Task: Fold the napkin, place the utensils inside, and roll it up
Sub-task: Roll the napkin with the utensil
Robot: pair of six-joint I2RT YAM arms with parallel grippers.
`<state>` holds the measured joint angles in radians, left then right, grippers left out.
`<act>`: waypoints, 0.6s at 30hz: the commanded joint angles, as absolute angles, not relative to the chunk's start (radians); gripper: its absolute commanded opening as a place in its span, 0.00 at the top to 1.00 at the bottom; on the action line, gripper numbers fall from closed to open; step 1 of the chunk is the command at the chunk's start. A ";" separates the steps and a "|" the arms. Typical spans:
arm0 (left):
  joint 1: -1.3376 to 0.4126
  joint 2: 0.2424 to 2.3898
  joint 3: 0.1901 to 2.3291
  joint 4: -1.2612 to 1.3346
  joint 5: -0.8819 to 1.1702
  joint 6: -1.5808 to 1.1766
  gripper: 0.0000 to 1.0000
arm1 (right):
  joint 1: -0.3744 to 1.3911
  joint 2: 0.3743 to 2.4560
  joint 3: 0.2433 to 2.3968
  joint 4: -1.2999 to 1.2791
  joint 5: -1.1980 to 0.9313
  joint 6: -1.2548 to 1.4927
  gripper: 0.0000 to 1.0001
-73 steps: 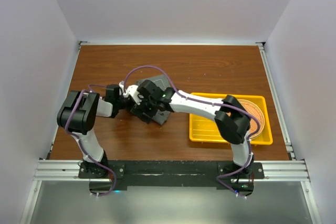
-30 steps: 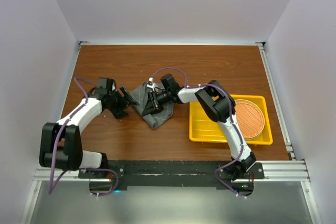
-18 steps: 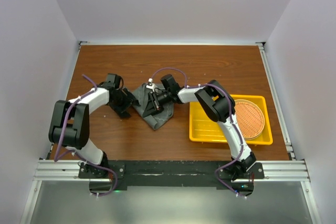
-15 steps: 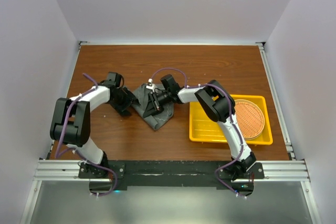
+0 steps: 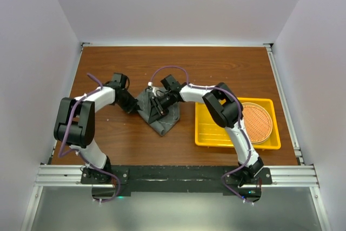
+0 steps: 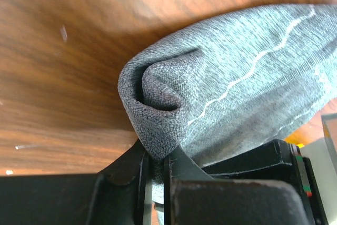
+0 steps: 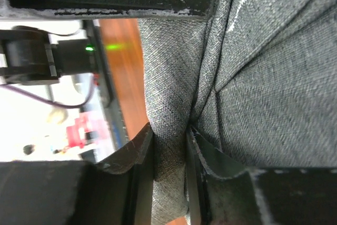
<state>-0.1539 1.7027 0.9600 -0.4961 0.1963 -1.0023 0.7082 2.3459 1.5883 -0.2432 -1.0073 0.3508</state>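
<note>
The dark grey napkin [image 5: 162,113] lies bunched and partly rolled on the brown table, left of the yellow tray. My left gripper [image 5: 135,105] is shut on its rolled left edge; the left wrist view shows the jaws pinching the curled cloth [image 6: 158,93]. My right gripper [image 5: 157,105] is shut on a fold at the napkin's lower left edge; the right wrist view shows cloth [image 7: 169,125] squeezed between both fingers. The pale stitched line [image 6: 253,67] runs along the cloth. No teal-green utensils show in any view.
A yellow tray [image 5: 216,132] stands at the right of the table with a round woven orange-brown mat [image 5: 258,121] in it. Bare brown table [image 5: 216,68] lies behind the napkin and to its left. White walls enclose the table.
My left gripper has moved right, from beside the napkin onto its left edge, and closed on it. My right gripper has stayed on the cloth, shifting slightly left and back.
</note>
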 commanded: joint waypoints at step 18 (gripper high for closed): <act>-0.249 1.572 0.867 -0.673 0.130 -1.227 1.00 | 1.074 1.959 1.453 -0.321 0.076 0.080 0.32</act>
